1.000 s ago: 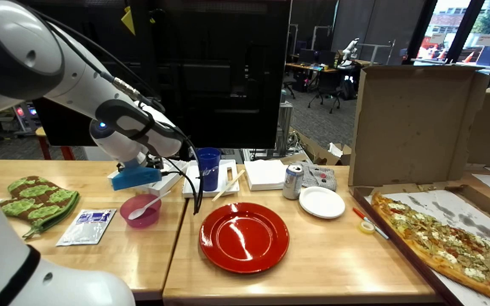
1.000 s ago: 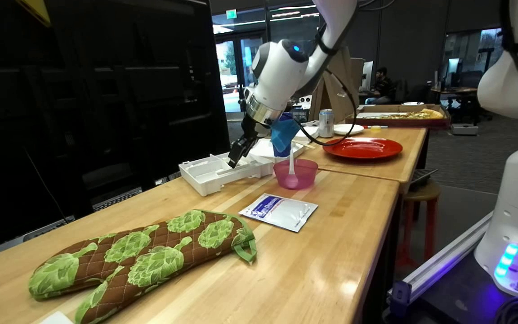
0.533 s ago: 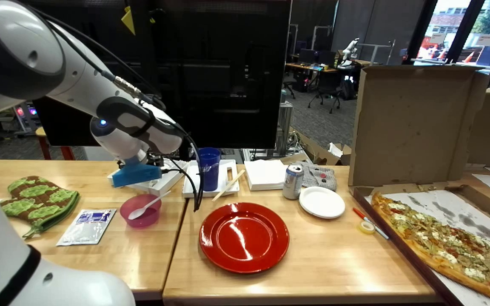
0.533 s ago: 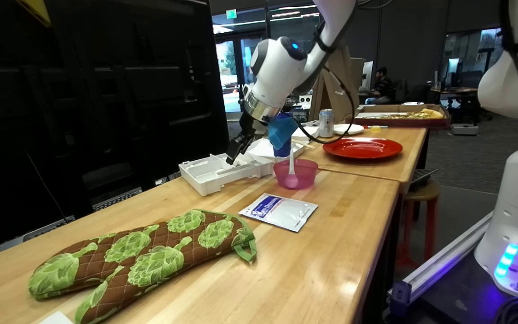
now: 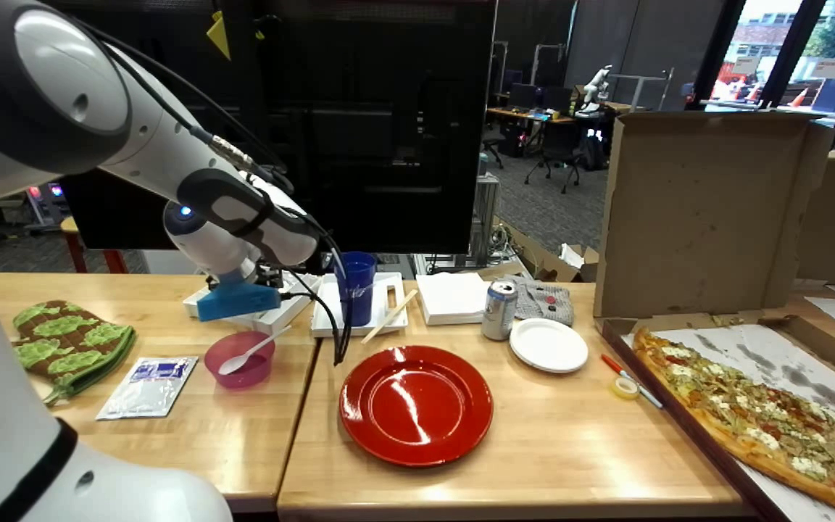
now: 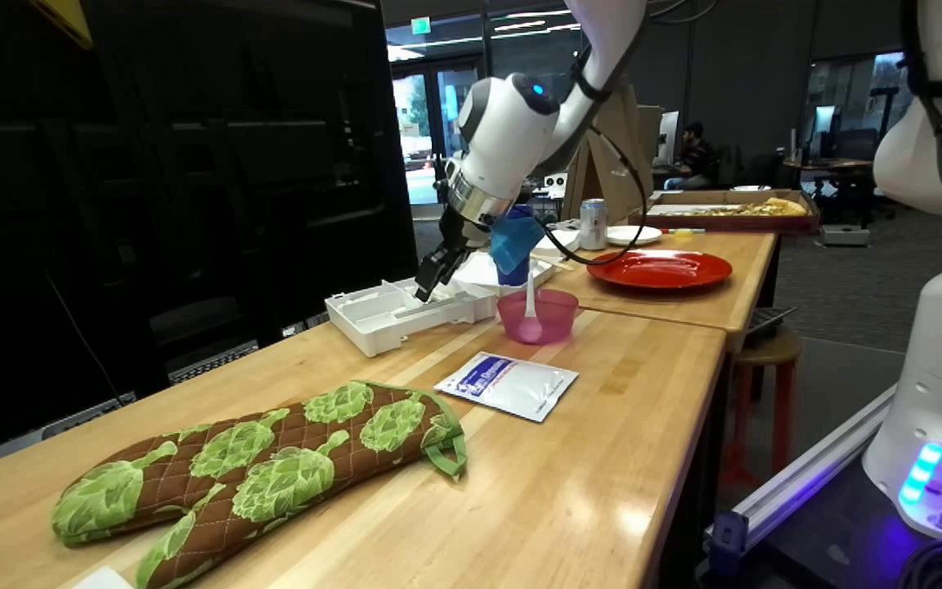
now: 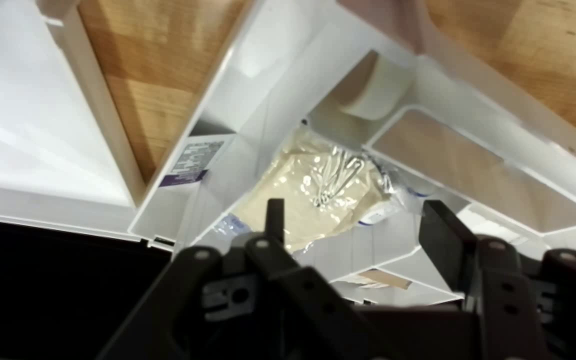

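Over a wooden worktop [image 6: 536, 491], the tool [image 7: 355, 215] hangs tilted, fingers apart, above a white compartmented box [image 6: 385, 337] whose walls seemingly keep the clear-wrapped beige packet [image 7: 293, 195] inside from sliding loose.

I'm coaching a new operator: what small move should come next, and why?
Perhaps nudge the gripper leftward in the wrist view: its jaws stand open, and one finger overlaps the plastic-wrapped beige packet in the white compartment box, so they look off-centre.
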`<action>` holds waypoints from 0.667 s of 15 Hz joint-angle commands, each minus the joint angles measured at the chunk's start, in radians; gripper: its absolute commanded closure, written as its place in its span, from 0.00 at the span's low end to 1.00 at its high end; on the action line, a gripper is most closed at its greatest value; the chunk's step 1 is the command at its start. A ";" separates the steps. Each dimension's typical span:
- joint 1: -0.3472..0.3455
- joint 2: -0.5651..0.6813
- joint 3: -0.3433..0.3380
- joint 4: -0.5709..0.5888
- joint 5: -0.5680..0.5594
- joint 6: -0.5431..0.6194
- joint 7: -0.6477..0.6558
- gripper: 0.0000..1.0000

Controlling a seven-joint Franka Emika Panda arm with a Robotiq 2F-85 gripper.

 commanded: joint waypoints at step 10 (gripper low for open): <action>-0.143 -0.014 0.160 0.044 -0.127 0.010 0.107 0.55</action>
